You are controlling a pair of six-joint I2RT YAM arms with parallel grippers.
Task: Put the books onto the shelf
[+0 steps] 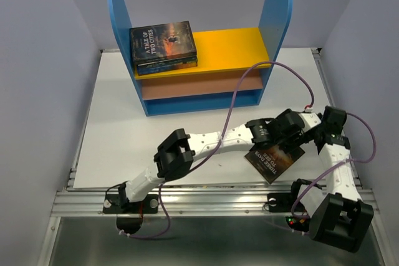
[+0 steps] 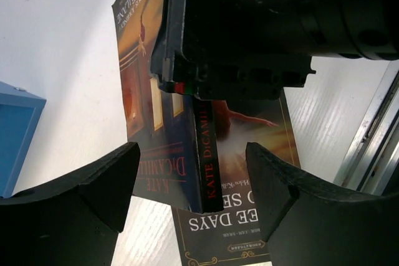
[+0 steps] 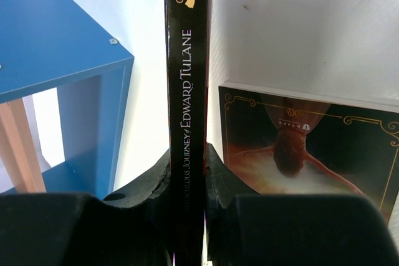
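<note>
My right gripper (image 3: 187, 163) is squeezed tight on a thin book (image 3: 187, 60). It has a black spine with white words, "Journey of Edward Tulane". The book stands on its thin edge. Its long side points straight out, away from my right fingers (image 3: 219, 182).

My left gripper (image 2: 192, 157) is spread wide. One left finger (image 2: 112, 179) is on each side of this same book, and neither one touches it. From there I can read "Kate DiCamillo" in red on the spine.

A second book (image 1: 274, 159) lies flat on the white table (image 1: 124, 123), just under the held one. It is dark with a gold frame and says "Three Days to See". It sits slanted near the front edge.

So that is one book held and one book lying down.

Farther off stands one shelf (image 1: 237, 45) with two blue sides. A pile lies flat on the left of its yellow board, with "A Tale of Two Cities" (image 1: 163, 42) on top. I cannot count the books under it.
</note>
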